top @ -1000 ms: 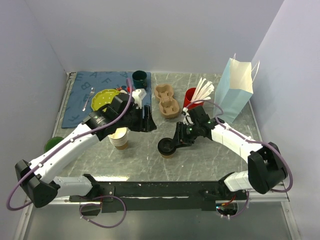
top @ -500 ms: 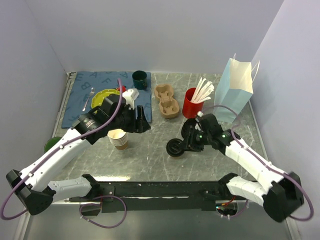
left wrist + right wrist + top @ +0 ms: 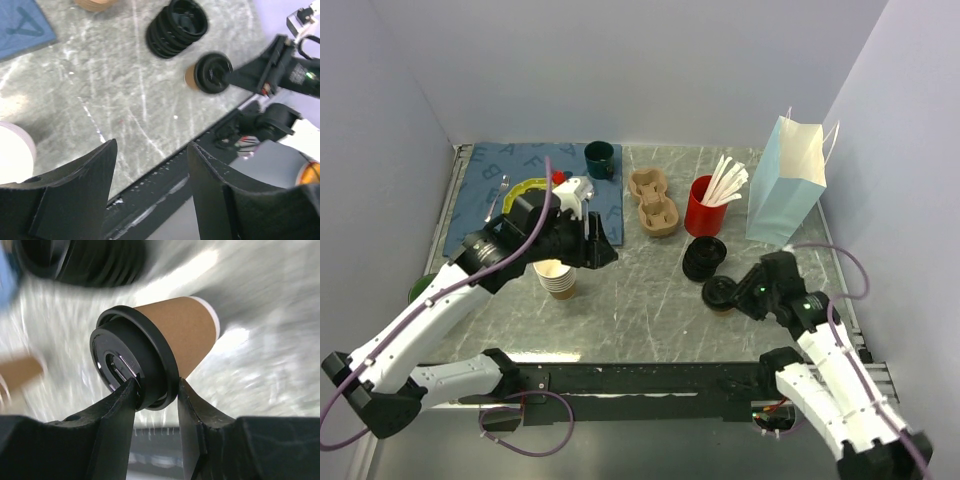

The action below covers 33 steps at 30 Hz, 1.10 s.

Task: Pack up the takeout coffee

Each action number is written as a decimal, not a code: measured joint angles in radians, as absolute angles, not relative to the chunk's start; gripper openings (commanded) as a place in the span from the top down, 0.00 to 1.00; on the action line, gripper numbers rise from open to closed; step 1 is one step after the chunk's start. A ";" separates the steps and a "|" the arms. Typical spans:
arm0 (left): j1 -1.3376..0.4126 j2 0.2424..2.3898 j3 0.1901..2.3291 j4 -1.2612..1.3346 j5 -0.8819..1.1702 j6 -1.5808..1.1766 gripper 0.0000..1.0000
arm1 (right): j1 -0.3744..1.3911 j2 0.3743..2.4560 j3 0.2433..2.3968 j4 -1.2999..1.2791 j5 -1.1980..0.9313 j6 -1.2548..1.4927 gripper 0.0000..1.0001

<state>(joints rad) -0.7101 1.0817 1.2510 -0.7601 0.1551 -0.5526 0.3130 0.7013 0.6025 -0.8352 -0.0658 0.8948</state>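
Note:
The takeout coffee (image 3: 172,332), a brown paper cup with a black lid, is tilted in my right gripper (image 3: 154,390), whose fingers are shut on the lid rim. In the top view it (image 3: 721,292) is held at the right gripper (image 3: 735,296), right of centre and near the table's front. It also shows in the left wrist view (image 3: 210,74). The light blue paper bag (image 3: 786,180) stands open at the back right. My left gripper (image 3: 595,240) is open and empty, raised beside a stack of lidless paper cups (image 3: 558,277).
A stack of black lids (image 3: 703,258) lies by the red cup of white stirrers (image 3: 703,205). A cardboard cup carrier (image 3: 653,202) sits mid-back, a dark green mug (image 3: 599,157) and a yellow plate (image 3: 525,190) on the blue mat (image 3: 480,205).
My right arm has swung right with the coffee, from the table's middle toward the front right. The lid stack is now uncovered. My left arm has risen a little.

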 measured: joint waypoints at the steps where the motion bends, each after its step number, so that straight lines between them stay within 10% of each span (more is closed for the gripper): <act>1: -0.710 1.072 1.251 -0.759 0.165 -0.561 0.35 | 0.252 0.679 0.593 -0.839 -0.056 0.892 0.62; 15: -0.710 1.005 1.263 -0.774 0.199 -0.596 0.32 | -0.283 0.615 0.546 -0.794 -0.119 0.804 0.46; 24: -0.710 1.005 1.305 -0.785 0.185 -0.596 0.22 | -0.326 0.638 0.580 -0.894 -0.097 0.788 0.32; 27: -0.710 1.005 1.317 -0.783 0.176 -0.597 0.01 | -0.328 0.654 0.654 -0.969 -0.069 0.788 0.32; 33: -0.710 1.005 1.321 -0.783 0.125 -0.618 0.03 | -0.328 0.689 0.847 -1.071 -0.025 0.748 0.37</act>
<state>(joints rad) -0.7097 1.0054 1.3209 -0.7834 0.1253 -0.6182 -0.3283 0.6888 0.8471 -1.0706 -0.0246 0.7475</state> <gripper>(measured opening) 0.968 0.658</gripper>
